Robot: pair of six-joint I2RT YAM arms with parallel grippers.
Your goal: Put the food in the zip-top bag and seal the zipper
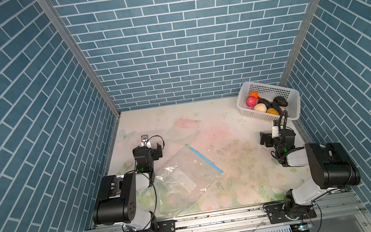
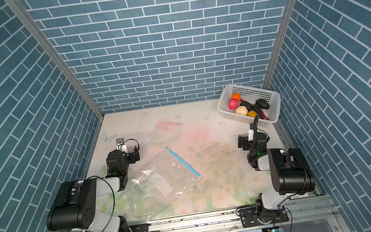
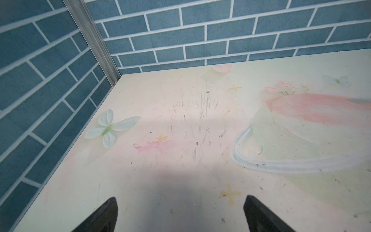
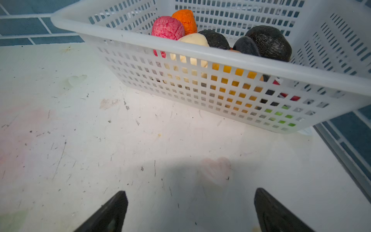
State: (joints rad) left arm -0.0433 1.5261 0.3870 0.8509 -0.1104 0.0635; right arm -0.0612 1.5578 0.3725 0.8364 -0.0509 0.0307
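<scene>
Floral table carries zip-top bag and white basket.

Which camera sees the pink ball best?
The right wrist view. There the pink ball is big and close, peeking over the rim of the basket. In both top views the ball is just a small pink dot inside the far basket. The left wrist view misses it and shows the table and the blue brick walls.

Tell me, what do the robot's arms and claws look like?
The left arm and right arm are chunky black-and-white blocks with black cables looping round them. The left claw and right claw have black, pointed fingers.
</scene>
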